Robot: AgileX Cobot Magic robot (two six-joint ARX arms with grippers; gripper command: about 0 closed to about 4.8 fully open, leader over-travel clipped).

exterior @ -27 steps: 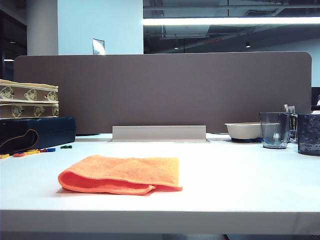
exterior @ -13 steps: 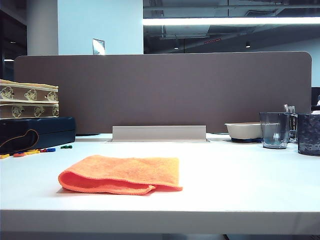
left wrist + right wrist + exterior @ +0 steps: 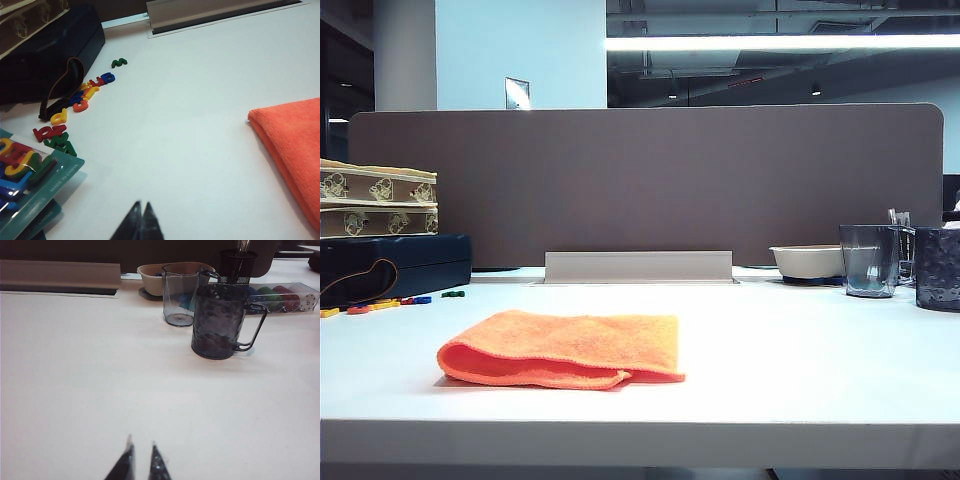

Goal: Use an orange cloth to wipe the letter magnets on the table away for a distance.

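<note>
Item 1, left gripper (image 3: 140, 220): your left wrist camera shows two dark pointed tips pressed together, clenched on nothing, hanging low over bare table (image 3: 190, 130).

Item 2, letter magnets (image 3: 80, 97): small flat glossy plastic pieces in red, yellow, green and blue, strung in a loose line at about ten o'clock from those tips. They lie just beside a dark case (image 3: 45, 60) with a brown strap. More letters sit in a clear teal-backed packet (image 3: 30, 175) nearer the gripper.

Item 3, patterned boxes (image 3: 375, 200): two flat ones stacked on the dark case, at nine o'clock in your exterior view.

Item 4, orange cloth (image 3: 565, 350): fuzzy microfibre, folded flat, stitched hem, lying near the front edge, well apart from the magnets. From the left gripper it is at two o'clock.

Item 5, brown partition (image 3: 650, 180): matte panel with rounded corners along the back edge, a grey metal rail (image 3: 638, 266) at its foot.

Item 6, right gripper (image 3: 142, 460): two dark tips a narrow gap apart, gripping nothing, over bare white surface.

Item 7, at one o'clock from it: a smoky textured handled mug (image 3: 220, 322), a clear tumbler (image 3: 179, 295), a pale bowl (image 3: 152, 277).
</note>
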